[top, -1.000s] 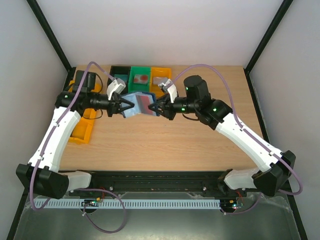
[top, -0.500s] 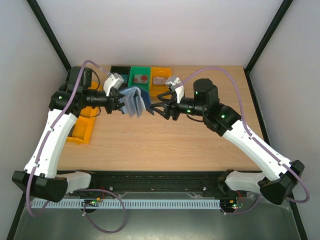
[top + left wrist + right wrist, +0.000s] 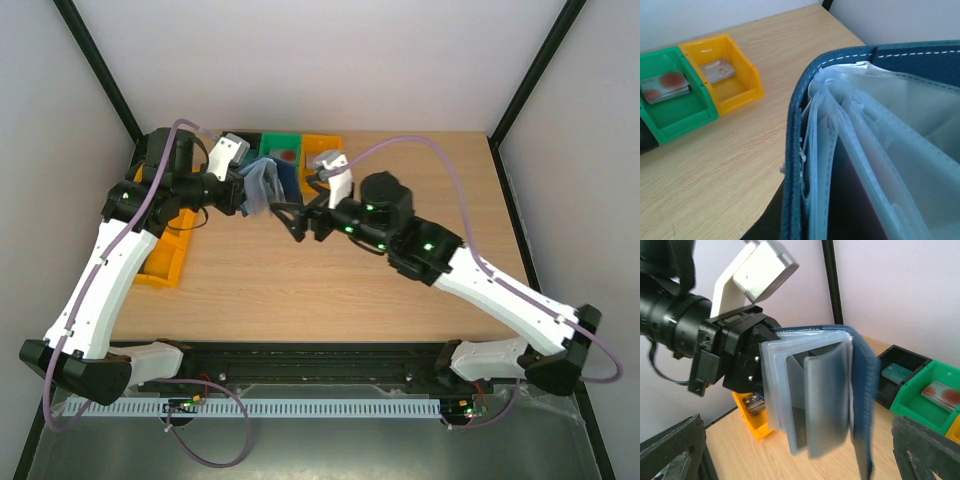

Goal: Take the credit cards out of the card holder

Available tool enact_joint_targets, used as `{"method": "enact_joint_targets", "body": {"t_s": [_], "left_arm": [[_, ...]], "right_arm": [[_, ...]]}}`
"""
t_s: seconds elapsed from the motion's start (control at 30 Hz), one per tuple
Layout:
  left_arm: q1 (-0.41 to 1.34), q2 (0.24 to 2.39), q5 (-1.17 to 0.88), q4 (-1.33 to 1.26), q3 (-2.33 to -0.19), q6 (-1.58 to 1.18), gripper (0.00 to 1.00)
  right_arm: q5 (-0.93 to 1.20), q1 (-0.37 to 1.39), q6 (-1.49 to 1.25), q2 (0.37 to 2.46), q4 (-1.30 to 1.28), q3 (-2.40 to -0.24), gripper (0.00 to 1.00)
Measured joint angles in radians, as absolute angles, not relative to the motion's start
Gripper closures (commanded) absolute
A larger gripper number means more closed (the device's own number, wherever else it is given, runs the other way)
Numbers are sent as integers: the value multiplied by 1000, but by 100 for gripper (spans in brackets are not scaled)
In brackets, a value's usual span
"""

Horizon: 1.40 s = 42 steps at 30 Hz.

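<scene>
The right gripper (image 3: 288, 222) hangs just short of the card holder (image 3: 830, 390), its fingers spread wide with nothing between them. The holder is in the air above the far half of the bench (image 3: 330, 290), opened, its clear sleeves fanned toward that gripper. Beyond it, the left gripper (image 3: 243, 192) is pinching the holder's navy cover.

I judge the holder light and floppy: the cover is soft and stitched, and the sleeves are thin enough to bend and slip aside at a touch. A card would be stiff, thin and slick. It is best pinched by a short edge standing out of a sleeve mouth and drawn straight along the sleeve so the plastic does not buckle. The sleeves are cloudy and one is blurred, so I cannot tell which of them are filled.

Bare wood lies open below the holder and on its near side. An orange bin (image 3: 165, 262) sits under the left arm. Along the far edge, close behind the holder, credit cards (image 3: 665, 86) lie in the green bin (image 3: 687, 120) and the yellow bin (image 3: 737, 97), with a black bin (image 3: 240, 138) beside them.
</scene>
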<state>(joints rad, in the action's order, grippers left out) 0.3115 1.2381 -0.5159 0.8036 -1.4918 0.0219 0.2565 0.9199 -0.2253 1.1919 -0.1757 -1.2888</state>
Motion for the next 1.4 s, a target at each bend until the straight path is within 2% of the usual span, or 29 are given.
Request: {"method": "enact_joint_targets", "body": {"t_s": [0.2, 0.33, 1.03, 1.4], "left_arm": [[335, 1245, -487, 797, -1511, 4, 98], [339, 1250, -485, 797, -1515, -2, 98], [337, 1266, -490, 793, -1521, -7, 98], [324, 1267, -536, 785, -1521, 4, 98]], "right_arm": [[67, 998, -236, 1362, -186, -1391, 1], [-1, 1004, -241, 1403, -195, -1402, 1], [-77, 1010, -240, 1493, -198, -1478, 0], [-134, 1011, -233, 1512, -228, -1518, 34]]}}
